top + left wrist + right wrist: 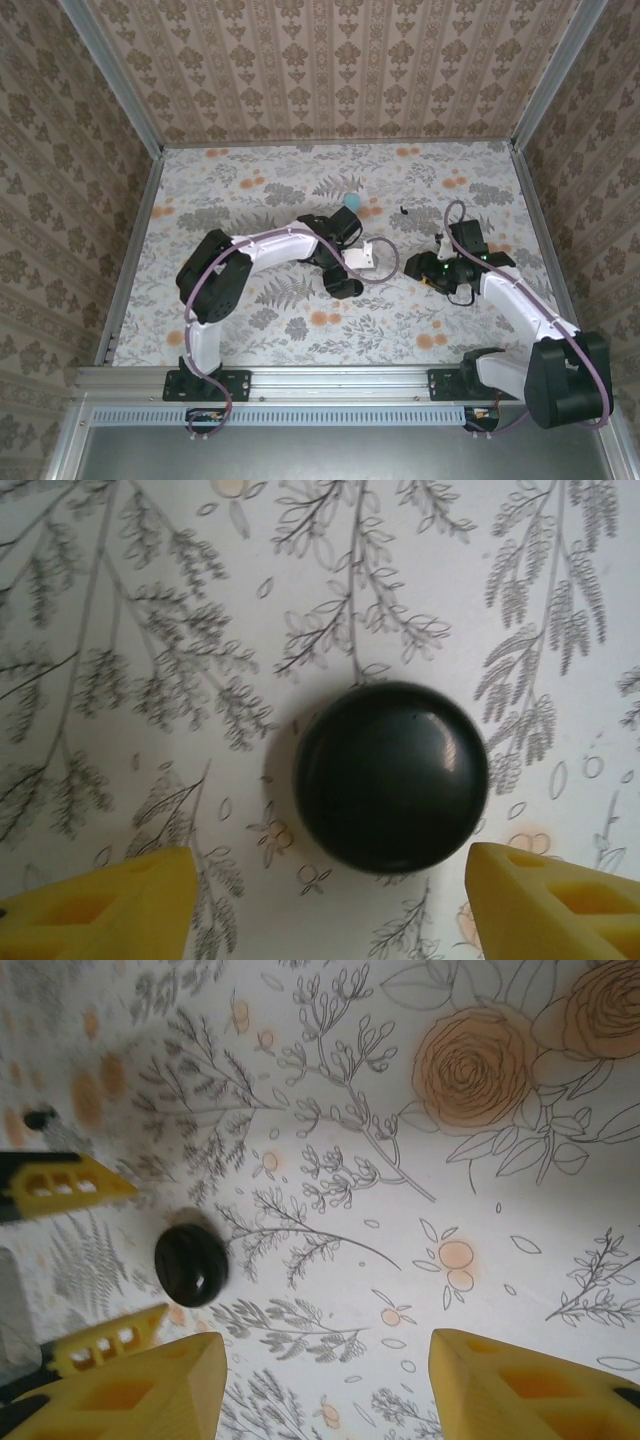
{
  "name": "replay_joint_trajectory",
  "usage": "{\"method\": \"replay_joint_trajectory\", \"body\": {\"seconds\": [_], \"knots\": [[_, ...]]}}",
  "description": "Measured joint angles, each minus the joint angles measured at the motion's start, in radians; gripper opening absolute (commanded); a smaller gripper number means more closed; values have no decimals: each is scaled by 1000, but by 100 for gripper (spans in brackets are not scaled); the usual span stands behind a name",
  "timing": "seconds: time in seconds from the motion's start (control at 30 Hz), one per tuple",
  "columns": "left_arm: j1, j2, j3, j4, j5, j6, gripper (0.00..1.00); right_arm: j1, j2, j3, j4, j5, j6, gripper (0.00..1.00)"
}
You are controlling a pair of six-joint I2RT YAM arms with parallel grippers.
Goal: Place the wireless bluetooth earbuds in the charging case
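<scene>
The charging case sits on the floral table, a round black disc just under the left gripper; its lid is impossible to call from here. One tiny black earbud lies to its right, apart from it. The left gripper hangs over the disc, yellow fingers spread either side, clear of it. The right gripper gapes too, bare tablecloth between its fingers, the disc off to its left.
</scene>
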Motion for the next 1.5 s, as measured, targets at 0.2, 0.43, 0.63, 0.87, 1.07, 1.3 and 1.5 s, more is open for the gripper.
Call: {"method": "replay_joint_trajectory", "body": {"seconds": [0.2,0.43,0.63,0.87,1.07,1.3,1.5], "knots": [[103,-214,-133,117,-28,-130,74,211,109,156,-73,150,-17,61],[278,-507,-407,319,-34,-407,76,420,374,362,-106,240,-101,65],[302,-646,-590,368,-27,-560,77,555,612,630,-223,327,-397,71],[328,-724,-678,401,-27,-646,78,658,750,749,-344,405,-743,74],[358,-750,-686,401,-22,-653,78,650,796,778,-407,428,-909,78],[387,-755,-686,401,-7,-655,78,665,828,778,-426,460,-975,86],[387,-755,-686,401,-3,-659,78,671,878,792,-426,493,-976,76]]}}
